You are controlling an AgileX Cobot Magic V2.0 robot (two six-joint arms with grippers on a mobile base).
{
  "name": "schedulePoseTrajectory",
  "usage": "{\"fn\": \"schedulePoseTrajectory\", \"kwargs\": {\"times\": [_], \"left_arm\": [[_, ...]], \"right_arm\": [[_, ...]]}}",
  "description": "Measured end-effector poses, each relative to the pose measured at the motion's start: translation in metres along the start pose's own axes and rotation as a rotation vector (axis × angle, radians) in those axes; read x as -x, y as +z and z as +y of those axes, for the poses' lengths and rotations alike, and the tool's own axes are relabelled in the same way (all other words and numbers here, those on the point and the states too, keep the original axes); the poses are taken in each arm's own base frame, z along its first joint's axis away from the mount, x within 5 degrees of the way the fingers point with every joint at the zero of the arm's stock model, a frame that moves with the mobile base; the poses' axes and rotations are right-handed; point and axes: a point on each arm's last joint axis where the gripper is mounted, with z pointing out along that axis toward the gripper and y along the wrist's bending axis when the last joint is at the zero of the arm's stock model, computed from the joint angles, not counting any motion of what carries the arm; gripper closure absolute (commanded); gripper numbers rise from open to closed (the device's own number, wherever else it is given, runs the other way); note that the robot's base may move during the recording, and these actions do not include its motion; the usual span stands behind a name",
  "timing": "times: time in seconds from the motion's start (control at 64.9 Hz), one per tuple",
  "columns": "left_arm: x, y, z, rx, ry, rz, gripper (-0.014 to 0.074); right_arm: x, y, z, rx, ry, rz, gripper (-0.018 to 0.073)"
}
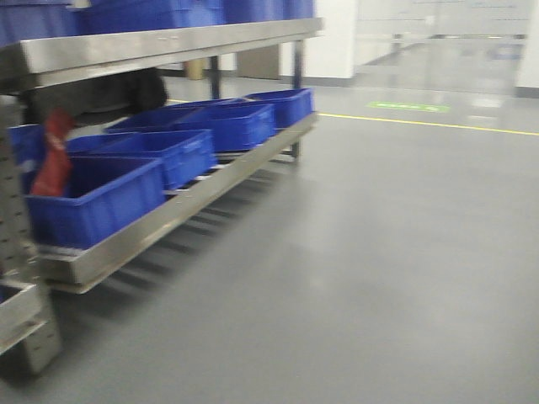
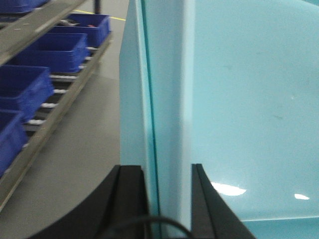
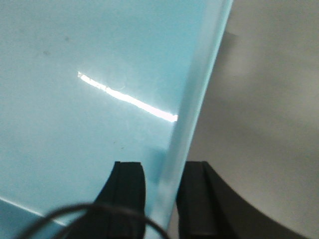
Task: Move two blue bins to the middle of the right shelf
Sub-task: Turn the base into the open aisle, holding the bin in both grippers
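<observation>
The pale blue bin (image 2: 239, 99) fills the left wrist view, and its upright side wall (image 2: 169, 74) runs between the jaws of my left gripper (image 2: 167, 167), which is shut on it. A thin dark seam runs down that wall, as of two nested bins, though I cannot tell for sure. In the right wrist view the same pale blue plastic (image 3: 75, 124) shows, and my right gripper (image 3: 162, 164) is shut on its opposite wall (image 3: 199, 84). Grey floor lies beneath both walls. The front view shows neither bin nor gripper.
A metal shelf (image 1: 168, 46) stands at the left, its low level holding several dark blue bins (image 1: 227, 126), also seen as dark blue bins (image 2: 55, 50). A red object (image 1: 55, 160) sits in the nearest. Grey floor (image 1: 379, 269) stretches right, with a yellow line (image 1: 421, 124) and green marking (image 1: 408, 107).
</observation>
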Motion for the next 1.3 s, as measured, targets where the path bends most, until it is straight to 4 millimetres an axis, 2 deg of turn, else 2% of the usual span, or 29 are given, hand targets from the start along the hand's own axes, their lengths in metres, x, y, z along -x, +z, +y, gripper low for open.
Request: {"fn": "schedulePoseTrajectory", "kwargs": {"times": [1.295], "left_arm": [[0.0, 0.0, -0.0001, -0.002, -0.002, 0.0, 0.0707]], "right_arm": [[0.0001, 0.0, -0.0005, -0.002, 0.001, 0.0, 0.0713]]}}
